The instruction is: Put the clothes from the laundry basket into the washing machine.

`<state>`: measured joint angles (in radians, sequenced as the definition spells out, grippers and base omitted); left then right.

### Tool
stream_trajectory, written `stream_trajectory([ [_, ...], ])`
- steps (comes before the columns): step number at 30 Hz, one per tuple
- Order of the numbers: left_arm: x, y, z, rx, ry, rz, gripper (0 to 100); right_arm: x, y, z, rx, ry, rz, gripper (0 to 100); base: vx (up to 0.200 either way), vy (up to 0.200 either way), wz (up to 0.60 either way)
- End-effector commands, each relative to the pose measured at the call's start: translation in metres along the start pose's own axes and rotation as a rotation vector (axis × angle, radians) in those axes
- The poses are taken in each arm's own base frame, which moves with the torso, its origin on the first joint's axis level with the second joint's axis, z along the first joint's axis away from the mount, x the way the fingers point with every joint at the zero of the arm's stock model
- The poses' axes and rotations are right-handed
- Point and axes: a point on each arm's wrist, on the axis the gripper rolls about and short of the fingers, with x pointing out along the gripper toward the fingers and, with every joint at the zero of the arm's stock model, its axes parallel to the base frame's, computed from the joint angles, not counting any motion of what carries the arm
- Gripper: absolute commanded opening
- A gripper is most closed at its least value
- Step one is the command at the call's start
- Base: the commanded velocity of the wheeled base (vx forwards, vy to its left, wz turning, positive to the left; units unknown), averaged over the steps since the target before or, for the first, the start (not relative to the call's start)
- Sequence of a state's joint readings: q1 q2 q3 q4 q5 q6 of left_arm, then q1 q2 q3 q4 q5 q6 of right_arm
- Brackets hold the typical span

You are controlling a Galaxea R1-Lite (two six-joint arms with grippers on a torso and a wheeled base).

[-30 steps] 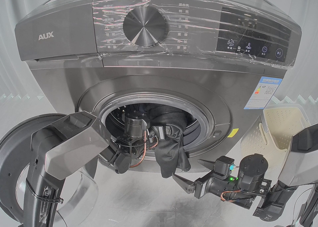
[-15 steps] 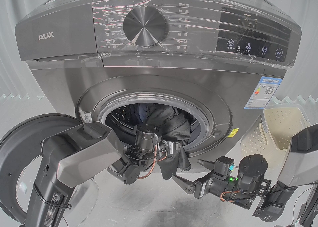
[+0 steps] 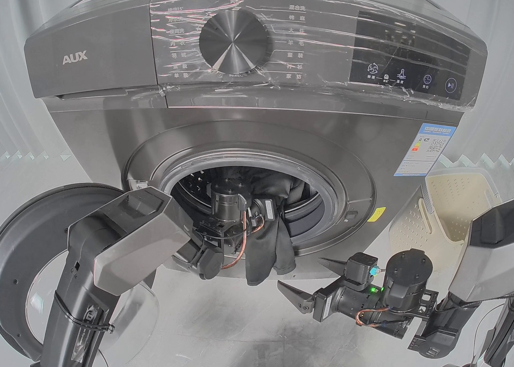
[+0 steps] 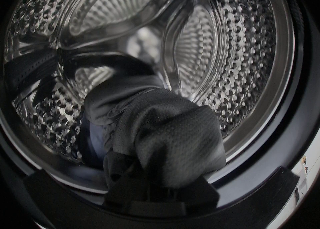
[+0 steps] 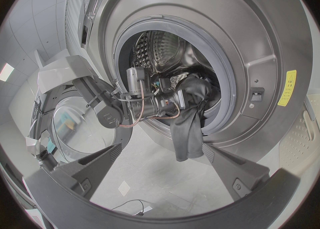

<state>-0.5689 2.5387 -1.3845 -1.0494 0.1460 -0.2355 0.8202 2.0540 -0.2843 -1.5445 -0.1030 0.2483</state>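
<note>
Since the left gripper (image 4: 160,189) pinches the dark garment (image 3: 265,261) just inside the washer (image 3: 348,170) mouth, half dangles outside; right gripper (image 3: 301,275) waits below, wide open, empty.

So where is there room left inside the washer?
The shiny drum is bare up top and at the back, above the dark cloth. The top of the opening, between the grey seal and the left arm, is free too. The bottom edge is crowded: arm and hanging cloth.
</note>
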Motion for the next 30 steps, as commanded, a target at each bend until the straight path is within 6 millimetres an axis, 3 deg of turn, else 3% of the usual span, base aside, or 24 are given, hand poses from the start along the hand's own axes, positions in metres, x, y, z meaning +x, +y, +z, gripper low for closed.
stream_trajectory([
  [1, 0.009, 0.013, 0.038, -0.021, -0.129, 0.03, 0, 0.0, 0.0, 0.0, 0.0, 0.0, 0.001, 100, 0.0, 0.0, 0.0],
  [7, 0.021, 0.024, 0.072, -0.038, -0.26, 0.062, 0, 0.001, 0.0, 0.001, 0.001, -0.004, 0.002, 100, 0.0, 0.0, 0.0],
  [10, 0.024, 0.029, 0.077, -0.039, -0.276, 0.069, 0, 0.001, 0.0, 0.001, 0.001, -0.004, 0.002, 100, 0.0, 0.0, 0.0],
  [14, 0.023, 0.031, 0.066, -0.033, -0.241, 0.076, 0, 0.001, 0.0, 0.001, 0.001, -0.006, 0.002, 100, 0.0, 0.0, 0.0],
  [15, 0.022, 0.031, 0.065, -0.031, -0.237, 0.077, 100, 0.001, 0.0, 0.001, 0.001, -0.006, 0.002, 100, 0.0, 0.0, 0.0],
  [19, 0.014, 0.028, 0.052, -0.031, -0.174, 0.073, 100, 0.001, 0.0, 0.001, 0.001, -0.006, 0.002, 100, 0.0, 0.0, 0.0],
  [30, -0.034, 0.009, 0.012, 0.018, 0.092, -0.031, 100, 0.001, 0.0, 0.001, 0.001, -0.006, 0.001, 100, 0.0, 0.0, 0.0],
])
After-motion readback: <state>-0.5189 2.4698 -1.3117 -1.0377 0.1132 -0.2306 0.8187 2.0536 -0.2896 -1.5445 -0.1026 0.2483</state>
